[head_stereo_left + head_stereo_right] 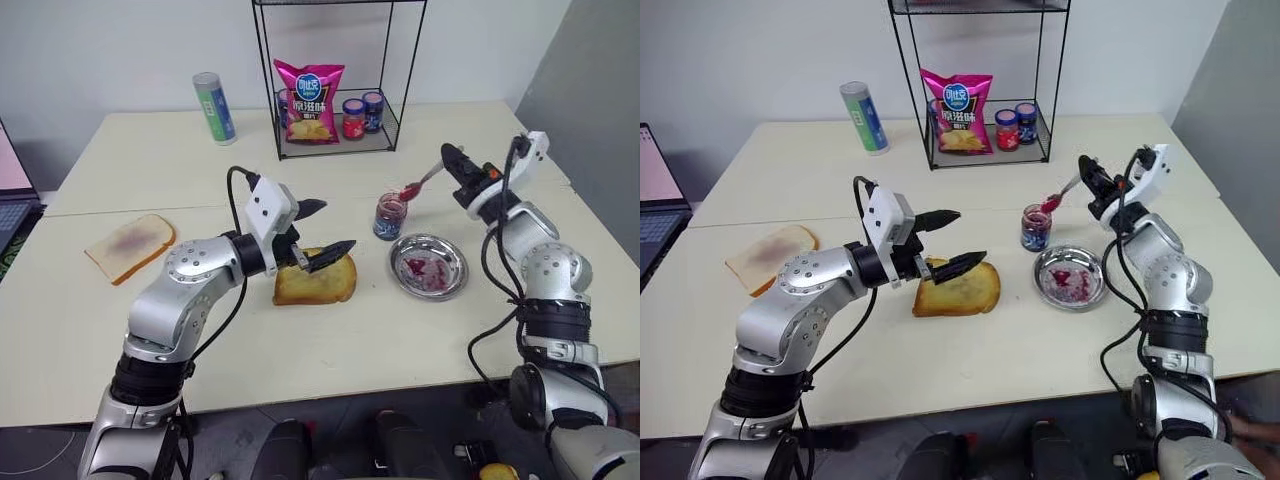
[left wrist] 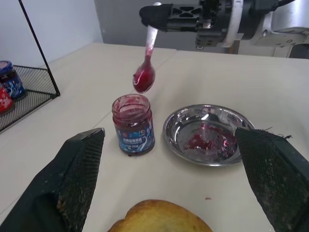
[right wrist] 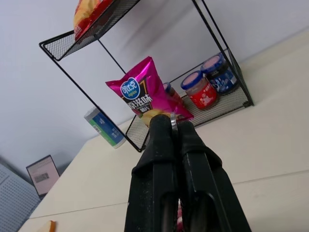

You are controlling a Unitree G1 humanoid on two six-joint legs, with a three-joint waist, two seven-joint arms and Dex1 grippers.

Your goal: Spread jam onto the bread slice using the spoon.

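Note:
The golden bread slice [image 1: 315, 282] lies flat at mid-table. My left gripper [image 1: 335, 226] hovers open well above it, with nothing between its fingers [image 2: 72, 183]. To the right of the bread stands the small open jam jar [image 1: 390, 216], smeared dark red inside. My right gripper [image 1: 450, 155] is shut on the slim handle of the silver spoon [image 1: 420, 185]. The spoon's bowl [image 2: 144, 77], loaded with red jam, hangs a little above the jar's mouth [image 2: 130, 104].
A silver dish [image 1: 455, 250] with jam smears sits right of the jar. A paler slice [image 1: 130, 246] lies at the far left. At the back stand a wire rack [image 1: 395, 130] with a chips bag [image 1: 310, 100] and lidded jars [image 1: 353, 118], and a green can [image 1: 214, 107].

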